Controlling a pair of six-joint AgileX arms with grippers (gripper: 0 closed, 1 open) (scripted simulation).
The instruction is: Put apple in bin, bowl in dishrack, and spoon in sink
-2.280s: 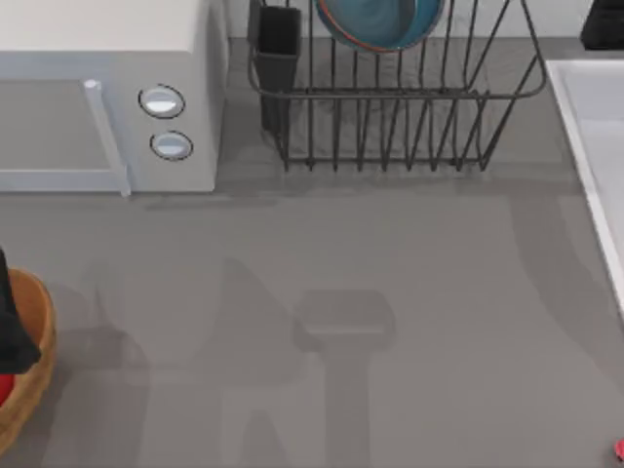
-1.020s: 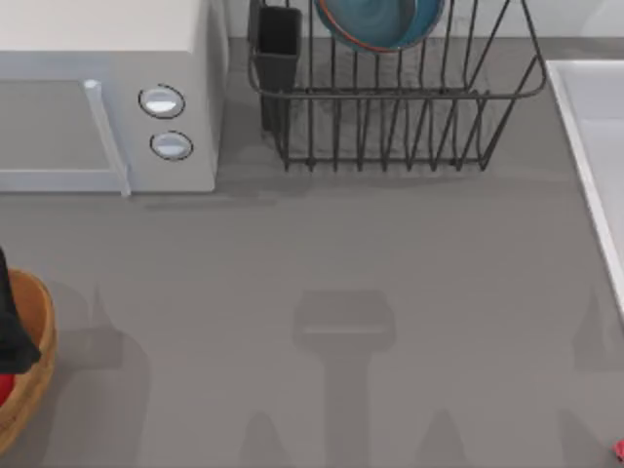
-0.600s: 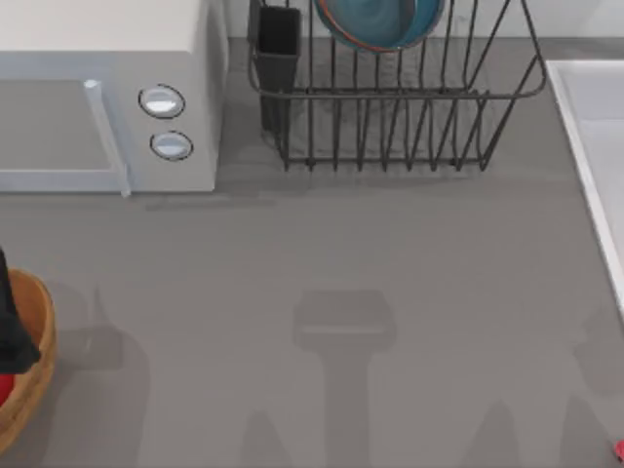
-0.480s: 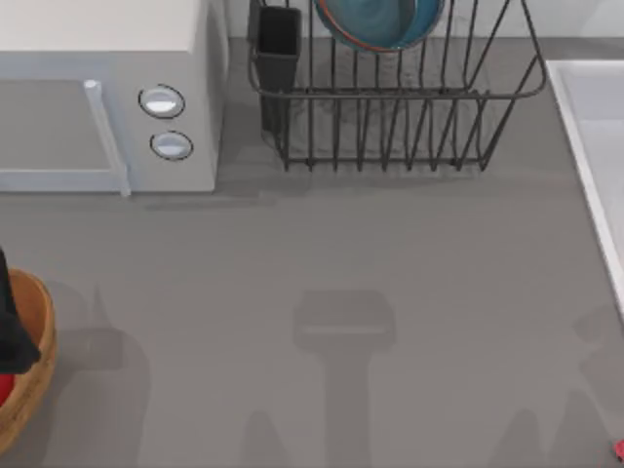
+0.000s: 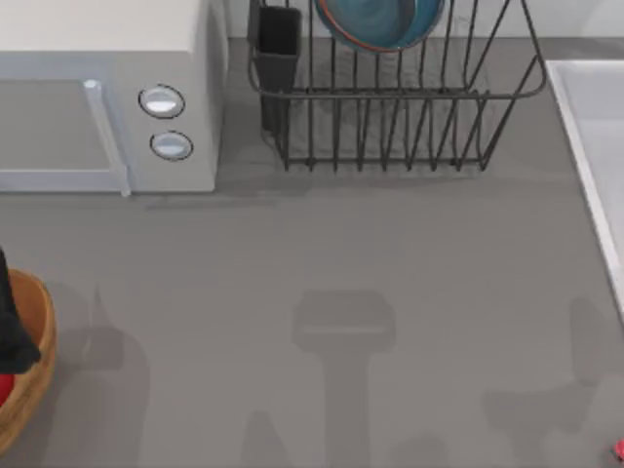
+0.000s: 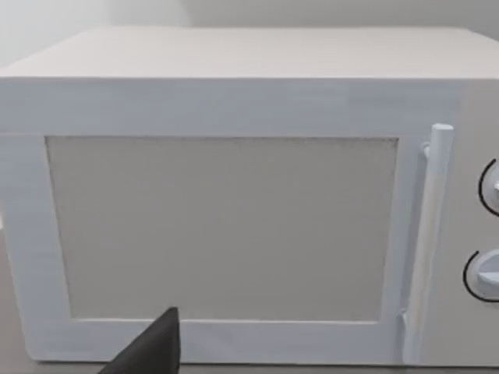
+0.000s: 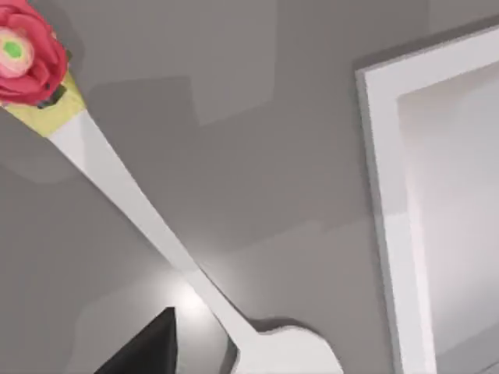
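The red apple (image 5: 3, 389) lies inside the brown wooden bin (image 5: 35, 361) at the table's left edge, partly under the black end of my left arm (image 5: 10, 331). The blue bowl (image 5: 380, 19) stands in the black wire dishrack (image 5: 390, 107) at the back. The spoon's red tip (image 5: 618, 449) peeks in at the front right corner. In the right wrist view the spoon (image 7: 148, 210) lies flat on the table, with a white handle and a red flower end, beside the sink's white rim (image 7: 386, 202). My right gripper (image 7: 148, 349) hovers just above it.
A white microwave (image 5: 107, 97) with two round knobs sits at the back left, and its door (image 6: 226, 226) faces the left wrist camera. The sink (image 5: 595, 146) runs along the right edge. A black utensil cup (image 5: 279, 44) is at the rack's left corner.
The right arm left the back right corner. Its shadow has slid forward along the right side to the front right, near the spoon. The left arm has stayed over the bin.
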